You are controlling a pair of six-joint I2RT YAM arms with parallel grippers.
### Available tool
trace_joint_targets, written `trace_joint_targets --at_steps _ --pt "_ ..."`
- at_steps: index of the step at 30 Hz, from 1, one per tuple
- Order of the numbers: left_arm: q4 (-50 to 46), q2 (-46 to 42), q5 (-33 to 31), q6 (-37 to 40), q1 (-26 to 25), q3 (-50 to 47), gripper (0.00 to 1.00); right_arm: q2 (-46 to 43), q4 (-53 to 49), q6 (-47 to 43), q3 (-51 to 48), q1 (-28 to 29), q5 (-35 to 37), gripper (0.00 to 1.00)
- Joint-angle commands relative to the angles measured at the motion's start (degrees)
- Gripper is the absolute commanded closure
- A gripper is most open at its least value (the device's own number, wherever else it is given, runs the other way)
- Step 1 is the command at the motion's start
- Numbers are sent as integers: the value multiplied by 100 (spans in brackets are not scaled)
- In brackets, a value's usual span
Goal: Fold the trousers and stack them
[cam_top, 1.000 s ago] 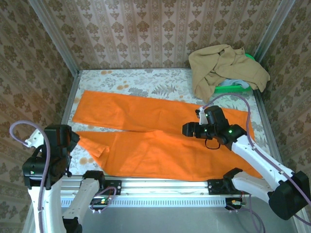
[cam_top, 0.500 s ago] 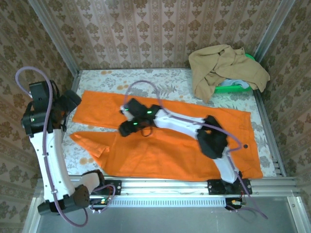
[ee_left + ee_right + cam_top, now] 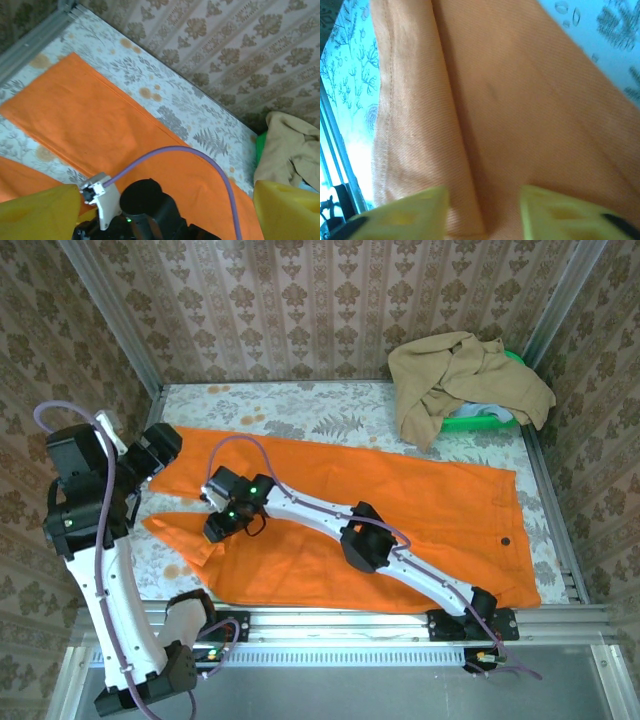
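The orange trousers (image 3: 400,500) lie flat across the table, waist at the right and both legs running left. My right arm reaches far left; its gripper (image 3: 218,528) hangs open just above the near leg's end, and in the right wrist view a raised fold of fabric (image 3: 455,150) runs between its yellow fingers (image 3: 405,210). My left gripper (image 3: 150,462) is lifted over the far leg's left end, open, its yellow fingers (image 3: 40,212) wide apart with nothing between them. The far leg (image 3: 75,115) and the right arm's black wrist (image 3: 150,205) sit below it.
A tan garment (image 3: 465,380) is heaped on a green basket (image 3: 478,422) at the back right corner. Metal frame posts and patterned walls close in the floral table (image 3: 300,405). A metal rail (image 3: 340,625) runs along the near edge. The right arm's purple cable (image 3: 200,155) arcs over the trousers.
My right arm swung from the waist area on the right across to the near leg's left end. My left arm rose from the near left corner up over the far leg.
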Motion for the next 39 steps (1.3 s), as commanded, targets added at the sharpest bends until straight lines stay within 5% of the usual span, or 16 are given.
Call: trace_joint_targets --at_steps 1,4,6,8,16,24,31,39 --pt "309 23 379 -102 -47 -178 11 -137 -16 292 -176 158 -135 69" --pt "353 -5 399 -103 -64 -251 12 -451 16 222 -274 243 -66 70" --pt "373 -10 282 -85 -57 -302 12 -665 -246 194 -298 241 194 48" --pt "494 -9 348 -198 -67 -522 13 -1106 -579 215 -680 136 728 43" --pt "1558 -261 -111 -760 -1216 -2250 16 -5474 939 1010 -6765 -511 2381 33" --pt "2799 294 -916 -1425 -3325 -3335 17 -7209 620 2457 -10230 -1501 3025 45" --pt "4406 1520 -1380 -2103 -6002 -4237 16 -8305 539 2840 -11559 -2620 2659 46" --pt "6072 3907 -1153 -2424 -6751 -4296 17 -8130 440 2174 -11380 -4180 2584 47"
